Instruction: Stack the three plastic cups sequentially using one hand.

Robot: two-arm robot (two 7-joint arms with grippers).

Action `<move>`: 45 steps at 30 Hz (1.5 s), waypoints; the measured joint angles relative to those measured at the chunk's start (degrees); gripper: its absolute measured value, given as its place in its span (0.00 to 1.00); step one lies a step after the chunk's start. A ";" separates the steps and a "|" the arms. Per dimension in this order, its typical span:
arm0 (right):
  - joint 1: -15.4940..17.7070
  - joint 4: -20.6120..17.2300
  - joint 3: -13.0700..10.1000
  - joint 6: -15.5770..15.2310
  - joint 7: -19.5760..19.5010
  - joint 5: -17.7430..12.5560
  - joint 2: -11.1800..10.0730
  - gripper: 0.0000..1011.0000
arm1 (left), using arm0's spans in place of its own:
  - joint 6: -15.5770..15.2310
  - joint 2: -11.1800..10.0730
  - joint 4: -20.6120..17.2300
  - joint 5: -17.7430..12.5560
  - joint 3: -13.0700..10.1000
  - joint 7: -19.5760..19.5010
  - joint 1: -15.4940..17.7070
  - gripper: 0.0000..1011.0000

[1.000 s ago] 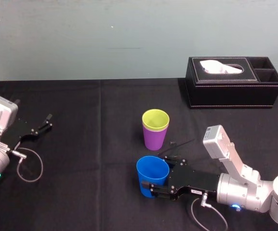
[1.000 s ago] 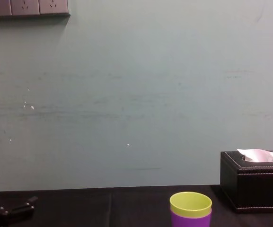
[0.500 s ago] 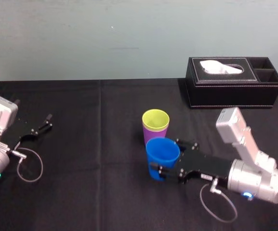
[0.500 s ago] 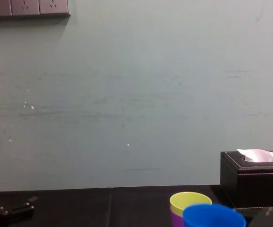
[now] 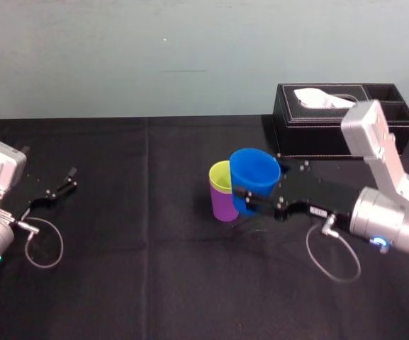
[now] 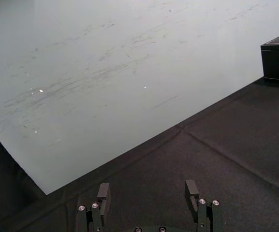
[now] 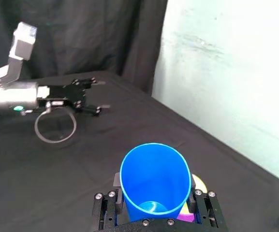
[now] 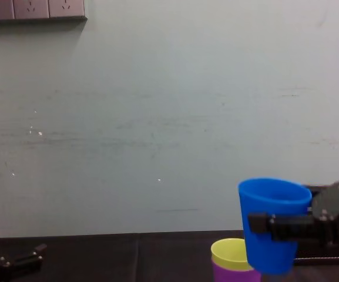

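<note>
Right fingers (image 8: pixel 273 223): clamped on the blue cup (image 5: pixel 255 177), one on each side of its wall, below the rim.
Blue cup position: lifted clear of the bench (image 5: pixel 133 269), just right of the other two cups, with its base near the level of their top rim. Whether it touches them cannot be told.
Blue cup look: smooth, tapered, empty, mouth up, tilted slightly.
Stack: the yellow-green cup (image 5: pixel 222 178) sits nested in the purple cup (image 5: pixel 224 205), upright at mid-bench.
Right gripper (image 5: pixel 250 193): reaches in from the right, roughly level. Its grey module is raised before the black tissue box (image 5: pixel 317 138).
Left gripper (image 5: pixel 66 183): lies at the bench's left side, fingers spread apart and empty.
</note>
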State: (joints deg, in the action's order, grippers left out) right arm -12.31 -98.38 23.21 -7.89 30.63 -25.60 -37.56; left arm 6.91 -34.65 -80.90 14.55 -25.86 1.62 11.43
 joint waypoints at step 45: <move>-13.20 14.39 5.33 -3.65 -1.44 4.96 9.33 0.72 | 0.00 0.00 0.00 0.00 0.00 0.00 -0.01 1.00</move>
State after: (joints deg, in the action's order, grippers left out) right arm -25.51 -83.99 28.54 -11.54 29.19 -20.64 -28.23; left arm 6.91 -34.65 -80.90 14.55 -25.86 1.62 11.43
